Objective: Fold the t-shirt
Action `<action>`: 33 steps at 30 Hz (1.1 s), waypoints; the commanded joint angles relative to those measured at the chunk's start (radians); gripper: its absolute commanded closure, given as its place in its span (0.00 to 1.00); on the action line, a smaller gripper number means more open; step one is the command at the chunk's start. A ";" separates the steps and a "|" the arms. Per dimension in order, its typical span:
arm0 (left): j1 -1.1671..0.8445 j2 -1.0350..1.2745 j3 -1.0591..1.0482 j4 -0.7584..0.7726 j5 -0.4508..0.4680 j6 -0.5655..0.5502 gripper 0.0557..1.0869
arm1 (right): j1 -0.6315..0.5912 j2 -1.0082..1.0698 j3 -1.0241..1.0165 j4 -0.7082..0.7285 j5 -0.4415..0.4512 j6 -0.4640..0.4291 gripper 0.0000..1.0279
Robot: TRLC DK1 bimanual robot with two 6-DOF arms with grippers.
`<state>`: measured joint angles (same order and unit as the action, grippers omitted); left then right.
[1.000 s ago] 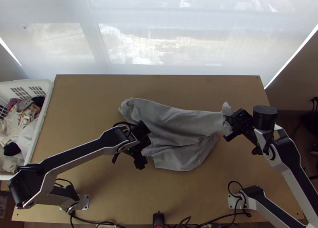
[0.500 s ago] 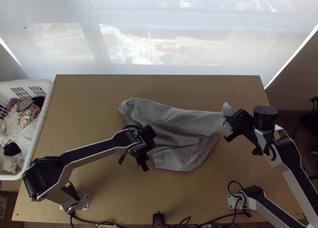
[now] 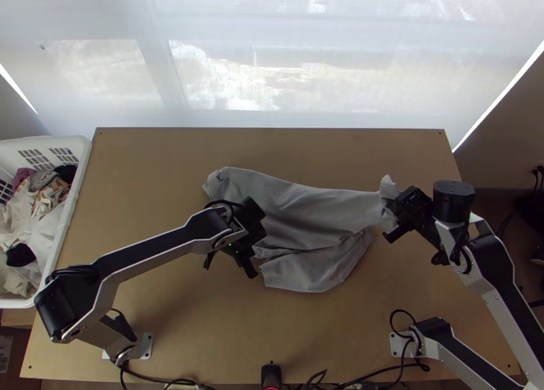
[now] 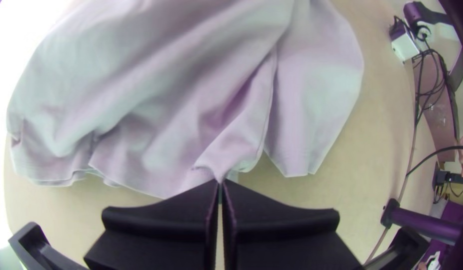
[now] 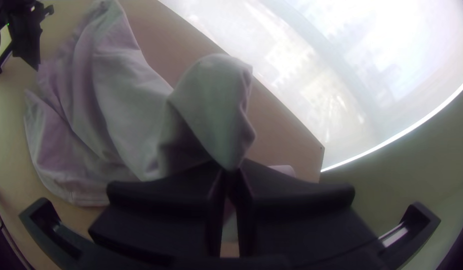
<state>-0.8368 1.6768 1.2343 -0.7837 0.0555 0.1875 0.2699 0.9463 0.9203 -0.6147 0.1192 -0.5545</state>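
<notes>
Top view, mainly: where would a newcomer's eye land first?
Probably on the grey t-shirt, rumpled on the table, with the left gripper and right gripper each pinching part of it. Next, perhaps, the bright screen beyond the table's far edge, then the white basket of clothes at the left.

Left tool (image 3: 257, 244), right tool (image 3: 397, 214) — both clamped.

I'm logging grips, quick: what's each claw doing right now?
Left claw: closed, pinching an edge of the shirt.
Right claw: closed, holding a bunched part of the shirt.
</notes>
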 commanded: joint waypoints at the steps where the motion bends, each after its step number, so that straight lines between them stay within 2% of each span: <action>1: 0.107 -0.069 0.139 -0.074 0.000 -0.002 0.97 | -0.001 0.005 0.043 -0.007 0.008 -0.008 0.98; 9: 0.286 -0.219 0.444 -0.141 0.000 -0.005 0.97 | -0.017 0.017 0.101 -0.020 0.025 -0.012 0.98; 19: 0.418 -0.275 0.718 -0.183 -0.002 0.004 0.97 | -0.017 0.039 0.233 -0.057 0.042 -0.007 0.98; 26: 0.447 -0.325 0.734 -0.212 -0.002 0.006 0.97 | -0.008 0.040 0.163 -0.085 0.039 0.038 0.98; 31: 0.466 -0.354 0.699 -0.227 0.000 0.006 0.97 | 0.011 0.043 0.094 -0.092 0.002 0.064 0.97; 32: 0.464 -0.364 0.677 -0.227 0.000 0.007 0.97 | 0.018 0.045 0.081 -0.088 0.000 0.068 0.96; 33: 0.462 -0.373 0.656 -0.227 0.000 0.009 0.97 | 0.022 0.045 0.071 -0.079 0.000 0.068 0.90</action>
<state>-0.3943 1.3487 1.9366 -0.9951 0.0555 0.1921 0.2684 0.9852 1.0588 -0.6968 0.1406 -0.5095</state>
